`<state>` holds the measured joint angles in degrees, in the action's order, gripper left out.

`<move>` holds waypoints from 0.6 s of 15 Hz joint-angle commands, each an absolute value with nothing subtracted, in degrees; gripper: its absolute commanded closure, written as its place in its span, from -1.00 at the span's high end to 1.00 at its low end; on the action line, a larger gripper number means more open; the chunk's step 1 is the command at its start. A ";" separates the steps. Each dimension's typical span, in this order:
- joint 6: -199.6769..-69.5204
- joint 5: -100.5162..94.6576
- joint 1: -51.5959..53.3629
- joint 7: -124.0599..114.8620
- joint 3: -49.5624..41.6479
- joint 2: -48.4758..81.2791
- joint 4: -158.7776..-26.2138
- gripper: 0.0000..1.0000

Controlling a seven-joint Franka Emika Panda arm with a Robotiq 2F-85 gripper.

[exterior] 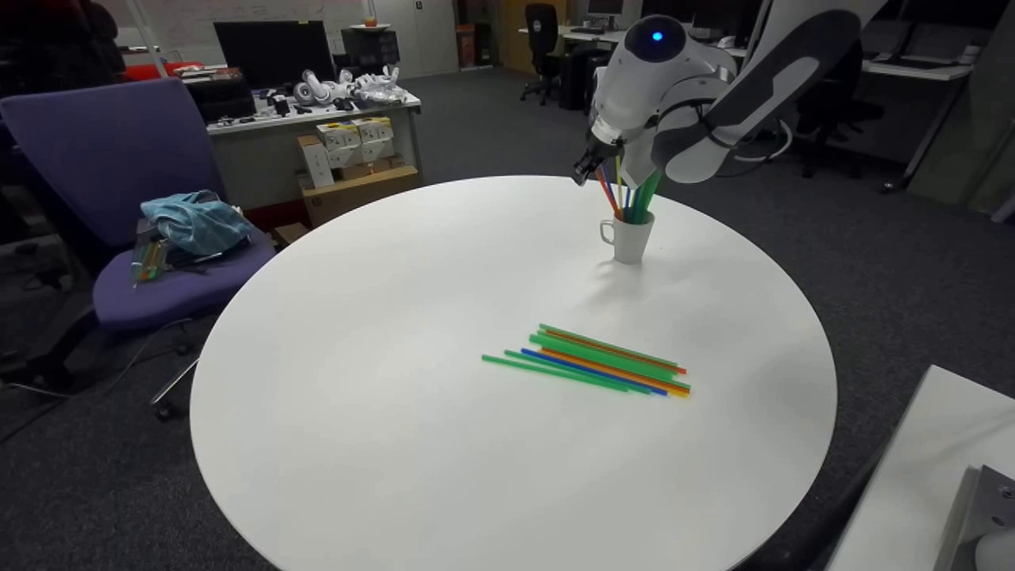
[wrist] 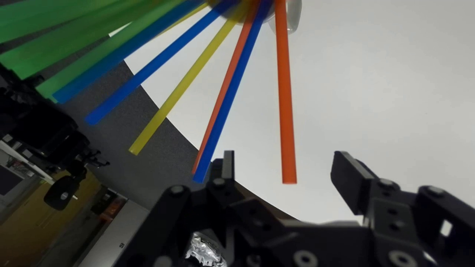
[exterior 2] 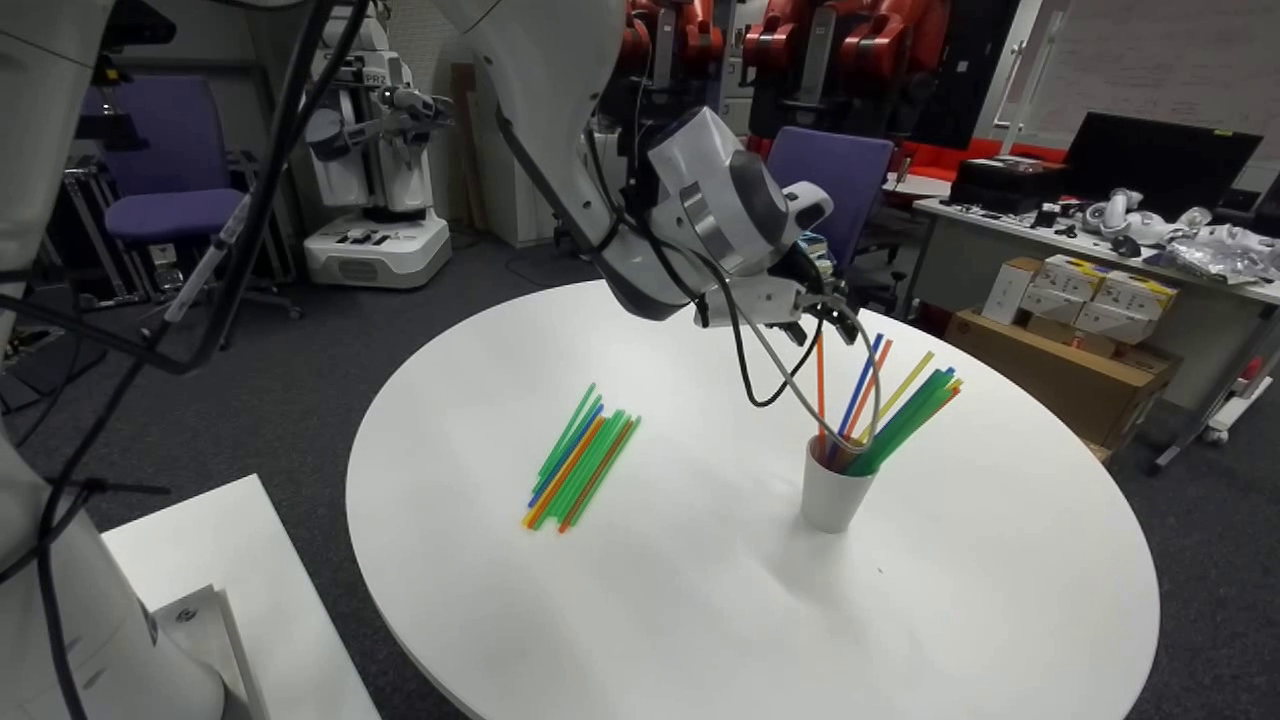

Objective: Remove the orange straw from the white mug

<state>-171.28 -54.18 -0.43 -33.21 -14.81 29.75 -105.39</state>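
Note:
The white mug (exterior: pixel 631 243) stands upright on the round white table and holds several straws; it also shows in an exterior view (exterior 2: pixel 832 500). In the wrist view only part of its rim and its handle (wrist: pixel 295 16) show, at the top. An orange straw (wrist: pixel 284 92) leans out of the mug, apart from the other straws; it stands almost upright in an exterior view (exterior 2: pixel 821 385). My gripper (wrist: pixel 283 163) is open. The straw's free end lies between the two fingers in the wrist view, touching neither. The gripper (exterior 2: pixel 822 332) is above the mug.
A second orange-red straw (wrist: pixel 224 91) lies along a blue straw (wrist: pixel 232 91) near the left finger. Yellow, blue and green straws (wrist: pixel 70 52) fan out at the left. Several loose straws (exterior: pixel 603 361) lie on the table (exterior: pixel 357 444). A purple chair (exterior: pixel 127 174) stands beside it.

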 commanded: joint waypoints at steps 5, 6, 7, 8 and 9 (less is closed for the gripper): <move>-169.29 -51.10 -1.67 -32.30 -13.91 29.89 -104.30 -0.80; -168.73 -49.98 -2.01 -31.73 -13.36 29.54 -104.60 -0.93; -168.02 -49.25 -1.94 -31.65 -13.29 29.40 -104.63 -0.99; -167.01 -47.99 -2.16 -31.07 -12.77 29.16 -104.79 -1.00; -165.77 -46.64 -2.32 -30.51 -12.24 28.73 -104.93 -1.00</move>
